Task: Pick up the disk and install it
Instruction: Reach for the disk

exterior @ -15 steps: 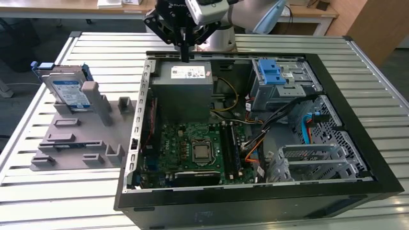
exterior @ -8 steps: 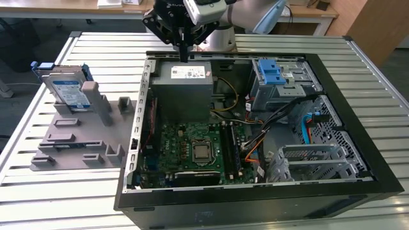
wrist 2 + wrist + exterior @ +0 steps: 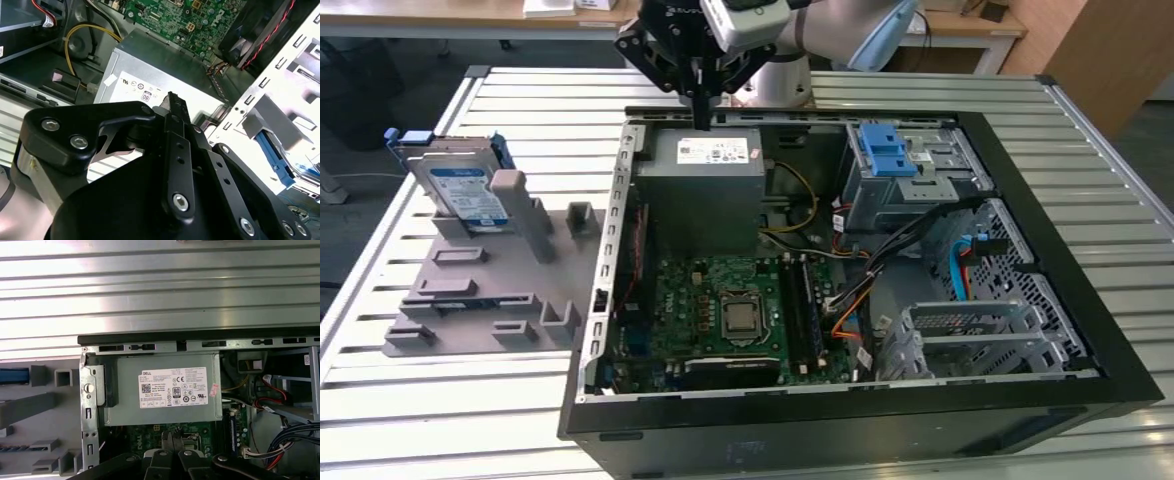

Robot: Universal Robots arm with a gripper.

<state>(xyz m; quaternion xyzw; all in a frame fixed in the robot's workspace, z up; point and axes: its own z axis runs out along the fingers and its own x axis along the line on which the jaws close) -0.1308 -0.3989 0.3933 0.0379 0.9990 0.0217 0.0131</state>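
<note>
The disk (image 3: 455, 186), silver with a white-and-blue label and a blue carrier, stands on edge in a grey slotted holder (image 3: 480, 290) on the table at the exterior view's left. Its blue edge (image 3: 12, 376) shows in the first wrist view. My gripper (image 3: 704, 108) hangs over the back edge of the open computer case (image 3: 854, 415), above the power-supply box, well apart from the disk. Its black fingers are shut together with nothing between them, as both wrist views show (image 3: 172, 100) (image 3: 170, 437).
The grey power-supply box (image 3: 707, 180) with a white sticker sits under the gripper. A grey cage with blue latches (image 3: 901, 160) is at the case's back right, and an open metal bay (image 3: 974, 330) at the front right. Cables and the motherboard (image 3: 727, 315) fill the middle.
</note>
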